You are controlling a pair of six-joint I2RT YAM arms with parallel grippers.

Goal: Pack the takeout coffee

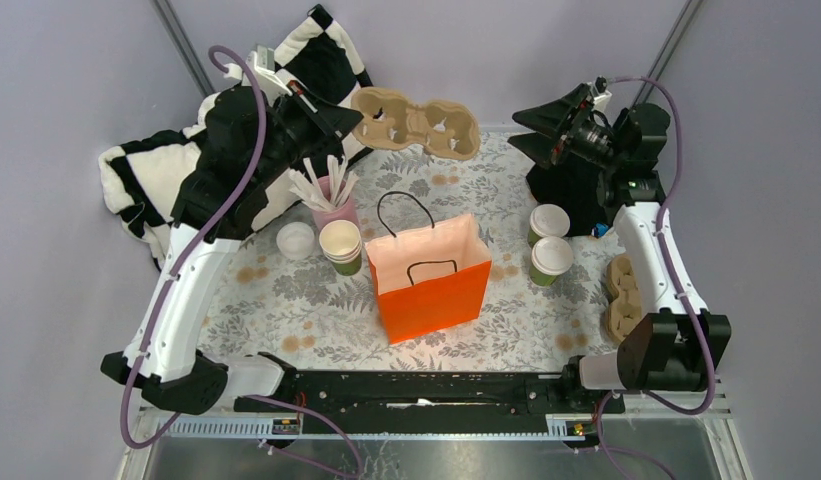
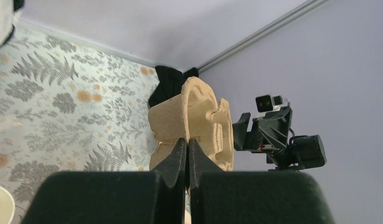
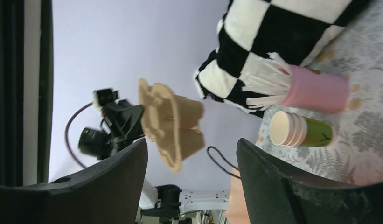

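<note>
- The lidded green cups (image 1: pixel 552 256) stand upright, side by side, on the right half of the floral tabletop (image 1: pixel 286 305), just right of the orange paper bag (image 1: pixel 433 285).
- By my read they call for care. The paper walls will dent under a hard squeeze, the white lids look slick and could pop off, and any tilt risks a spill if they are full, which can't be seen here.
- The best hold looks like a grip around the wall just under the lid rim, keeping the cup level.
- The right gripper (image 3: pixel 190 142) hovers beyond the cups at the far right, its fingers spread wide with nothing between them.
- The left gripper (image 2: pixel 187 140) is pinched tight on the edge of a moulded cardboard cup carrier (image 2: pixel 194 119) and holds it in the air over the far edge of the table.
- The bag stands open-mouthed at mid-table, and its black handles (image 1: pixel 406 205) could snag anything lowered in.
- On the left side are a pink cup of white sticks (image 1: pixel 331 200), a stack of lidless cups (image 1: pixel 341 245) and a loose white lid (image 1: pixel 296 240), all well clear of the coffee.
- A black-and-white checked cloth (image 1: pixel 136 180) is bunched at the far left, and spare carriers (image 1: pixel 622 295) lie by the right arm.
- Nothing blocks the path from the cups to the bag, though the carrier has to come down first.
</note>
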